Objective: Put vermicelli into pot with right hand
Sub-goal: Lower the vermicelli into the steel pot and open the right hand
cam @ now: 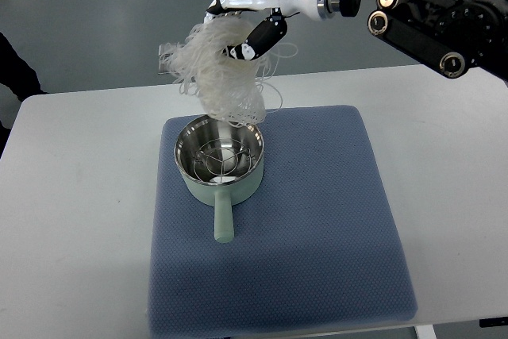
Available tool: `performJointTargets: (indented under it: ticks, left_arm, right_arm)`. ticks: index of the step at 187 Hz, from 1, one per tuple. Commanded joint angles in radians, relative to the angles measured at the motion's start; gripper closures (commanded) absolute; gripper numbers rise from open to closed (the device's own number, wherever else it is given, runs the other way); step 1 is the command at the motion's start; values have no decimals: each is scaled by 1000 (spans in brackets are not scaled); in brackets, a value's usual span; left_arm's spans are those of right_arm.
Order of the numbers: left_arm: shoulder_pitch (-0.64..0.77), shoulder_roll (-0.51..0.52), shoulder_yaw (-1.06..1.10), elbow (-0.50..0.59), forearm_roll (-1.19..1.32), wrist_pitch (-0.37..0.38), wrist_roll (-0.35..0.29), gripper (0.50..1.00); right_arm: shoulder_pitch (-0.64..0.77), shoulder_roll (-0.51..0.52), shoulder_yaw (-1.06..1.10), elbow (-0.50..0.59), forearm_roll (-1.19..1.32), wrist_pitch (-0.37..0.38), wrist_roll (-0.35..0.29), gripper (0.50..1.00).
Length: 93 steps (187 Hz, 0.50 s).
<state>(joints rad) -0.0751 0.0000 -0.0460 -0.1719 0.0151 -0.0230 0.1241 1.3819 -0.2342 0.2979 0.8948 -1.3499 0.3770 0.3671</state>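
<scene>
The tangled bundle of translucent white vermicelli [218, 77] is held aloft by the white-and-black right hand [242, 33], whose arm enters from the picture's right edge; the fingers are curled around the top of the bundle, pinching it. The bundle hangs with its long axis roughly vertical, and its lower strands appear to dangle just above, or to be touching, the far rim of the pale green pot with a steel lining and a wire rack inside [252, 184]. The pot lies directly below and slightly nearer the camera than the hand, its handle pointing toward the viewer, on a blue-grey textured mat [333, 228] spread over a white table [71, 196]. The forearm is stretched nearly level, the hand pointing sideways to the left. A small forward shift seems needed before release, since loose strands spread leftward beyond the rim. The left hand is not visible.
</scene>
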Motion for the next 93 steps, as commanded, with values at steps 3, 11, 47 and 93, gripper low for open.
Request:
performJointTargets:
  ticks: [3, 11, 47, 93]
  left_arm:
    - [0, 0, 0, 0, 0, 0, 0, 500]
    - [0, 0, 0, 0, 0, 0, 0, 500]
    - [0, 0, 0, 2, 0, 0, 0, 500]
    - [-2, 0, 0, 2, 0, 0, 0, 500]
  right_arm:
    - [-37, 35, -16, 0, -8, -9, 1, 1000]
    - [-37, 35, -16, 0, -8, -9, 1, 1000]
    - [-133, 36, -40, -11, -14, -82, 1, 611]
    - [-130, -4, -6, -13, 5, -102, 6, 599]
